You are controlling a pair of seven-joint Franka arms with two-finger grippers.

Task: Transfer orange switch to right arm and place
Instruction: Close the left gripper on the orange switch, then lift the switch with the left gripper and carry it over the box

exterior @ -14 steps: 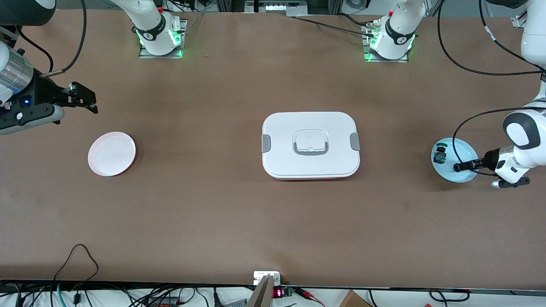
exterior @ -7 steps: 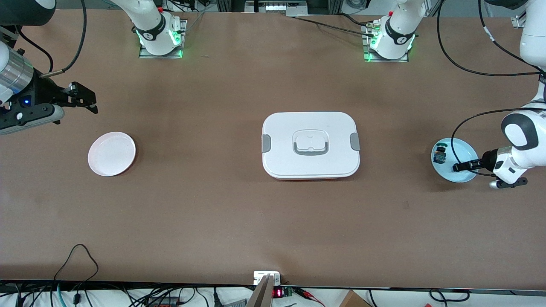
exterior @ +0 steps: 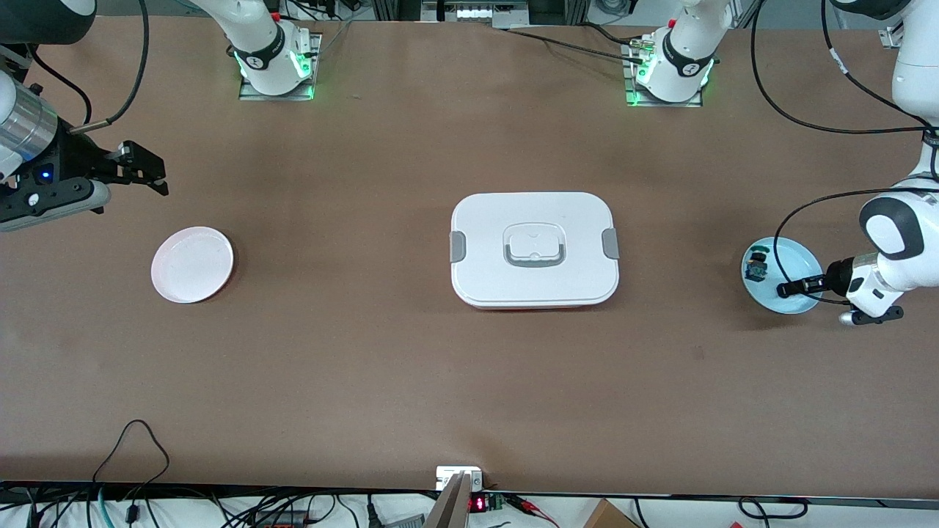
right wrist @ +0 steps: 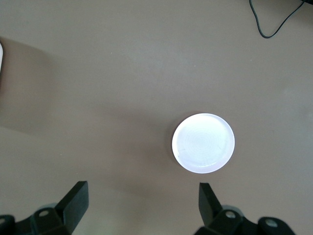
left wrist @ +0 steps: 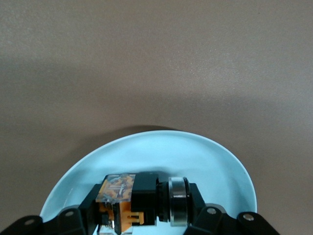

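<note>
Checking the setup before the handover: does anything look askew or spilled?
Nothing stands out. The left claw is shut on the orange switch over the blue plate; the white box sits square and closed.

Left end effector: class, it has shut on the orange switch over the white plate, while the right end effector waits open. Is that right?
Not quite. The left end effector has shut on the orange switch over the light blue plate, as the left wrist view shows. The right end effector does wait open.
</note>
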